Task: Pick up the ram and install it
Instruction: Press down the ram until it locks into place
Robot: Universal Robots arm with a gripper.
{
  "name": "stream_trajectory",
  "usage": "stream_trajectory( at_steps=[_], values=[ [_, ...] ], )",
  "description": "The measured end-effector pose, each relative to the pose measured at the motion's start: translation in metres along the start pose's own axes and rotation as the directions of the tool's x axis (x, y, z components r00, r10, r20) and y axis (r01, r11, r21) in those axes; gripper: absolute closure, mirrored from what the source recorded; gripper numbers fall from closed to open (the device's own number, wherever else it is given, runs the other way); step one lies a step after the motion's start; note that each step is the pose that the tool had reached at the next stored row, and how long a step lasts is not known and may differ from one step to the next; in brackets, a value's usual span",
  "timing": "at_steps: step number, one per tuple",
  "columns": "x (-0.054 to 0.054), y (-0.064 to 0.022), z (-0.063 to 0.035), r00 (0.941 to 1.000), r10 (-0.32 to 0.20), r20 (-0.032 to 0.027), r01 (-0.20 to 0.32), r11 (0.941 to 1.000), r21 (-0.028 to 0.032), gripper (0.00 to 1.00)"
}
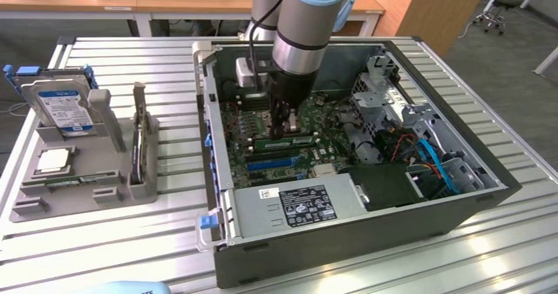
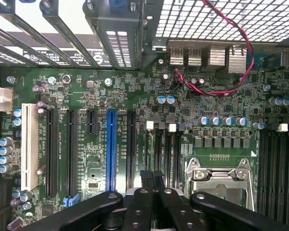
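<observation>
Fingers pressed together, my hand (image 1: pixel 284 125) hangs inside the open computer case (image 1: pixel 349 242), low over the motherboard (image 2: pixel 86 96), gripping nothing that I can make out. Just beside my fingertips stands a ram (image 1: pixel 295 141) stick, upright in a slot. Beneath me run the blue slot (image 2: pixel 111 149) and black slots, with the processor socket (image 2: pixel 219 175) close alongside. Case walls ring me on every side. Well apart, out on the surface (image 1: pixel 131 242), the grey tray (image 1: pixel 52 206) carries the hard drive (image 1: pixel 65 108)
</observation>
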State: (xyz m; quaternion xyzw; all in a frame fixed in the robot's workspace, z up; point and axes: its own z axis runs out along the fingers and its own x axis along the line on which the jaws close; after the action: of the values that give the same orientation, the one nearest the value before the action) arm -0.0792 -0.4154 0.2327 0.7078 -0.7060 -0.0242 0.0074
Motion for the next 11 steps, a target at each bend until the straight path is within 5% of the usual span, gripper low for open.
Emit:
stream_trajectory(
  at_steps=[11],
  values=[
    [0.0,-0.0002,0.0034,1.0,0.0,0.0003,0.0,1.0,0.0002,0.9]
  ],
)
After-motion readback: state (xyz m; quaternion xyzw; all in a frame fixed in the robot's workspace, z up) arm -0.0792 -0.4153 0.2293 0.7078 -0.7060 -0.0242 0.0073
